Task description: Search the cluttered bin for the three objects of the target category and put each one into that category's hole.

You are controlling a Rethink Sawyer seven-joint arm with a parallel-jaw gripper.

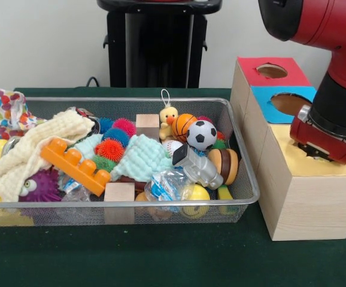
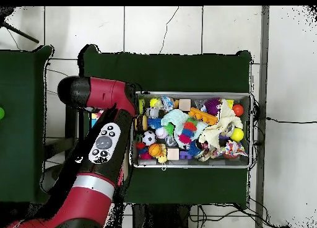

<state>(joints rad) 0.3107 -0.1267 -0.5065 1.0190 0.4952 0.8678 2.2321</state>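
Red-and-black arm (image 1: 334, 78) reaches down over the wooden box (image 1: 304, 179), its wrist end low over the yellow-topped hole section; the gripper itself is hidden beneath the wrist, so its opening cannot be told. The box has three coloured tops: red, blue, yellow. Beside it, the wire-mesh bin (image 1: 245, 179) holds soft cloths, two plain wooden cubes, spiky rubber balls, and among the clutter a soccer ball (image 1: 202, 134), basketball (image 1: 183, 125) and baseball (image 1: 172, 147).

The front camera sits close and above the bench, angled down at the wire bin (image 1: 245, 155) and the wooden box (image 1: 304, 191). The overhead camera looks straight down from higher. Both views share the bin (image 2: 250, 129) and the arm (image 2: 105, 145).
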